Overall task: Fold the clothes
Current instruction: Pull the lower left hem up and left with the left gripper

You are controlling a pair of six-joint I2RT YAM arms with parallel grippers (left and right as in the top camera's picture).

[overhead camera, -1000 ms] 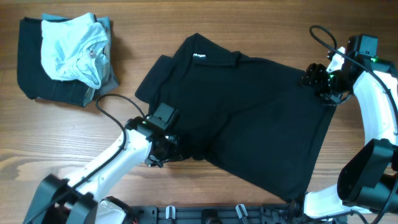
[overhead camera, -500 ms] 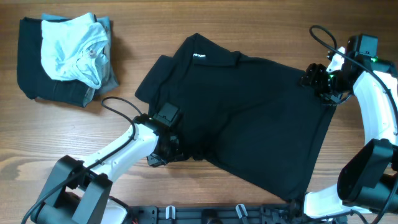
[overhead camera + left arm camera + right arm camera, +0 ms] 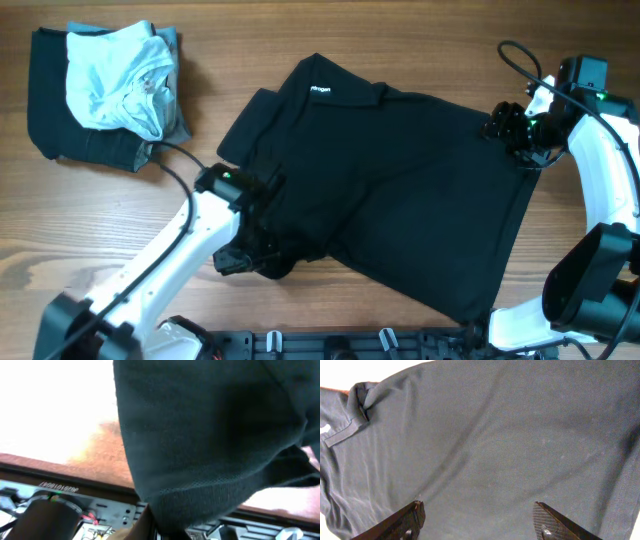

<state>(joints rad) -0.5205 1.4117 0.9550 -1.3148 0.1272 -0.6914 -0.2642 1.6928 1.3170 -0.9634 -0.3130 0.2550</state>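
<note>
The black polo shirt lies spread on the wooden worktop, filling the stretch between the two claws. It is soft, matte cloth, mostly flat, with shallow creases running across the body. Its collar and small white neck label sit well beyond the left claw, towards the far edge. One short sleeve sticks out on that same far side.

The left claw is clamped tight on the shirt's near-left edge. There the cloth is gathered into a dark bunch right at the claw. In the left wrist view, a fold of fine knit fabric drapes from the claw and covers most of the frame, hiding the fingertips.

The right claw stands at the shirt's opposite corner with its jaws spread wide and nothing between them. In the right wrist view the fingers frame smooth cloth directly beneath, and a seam runs along the edge to the claw's right.

Far off to the left of the left claw, a pale blue and white garment rests on a dark folded pile.
</note>
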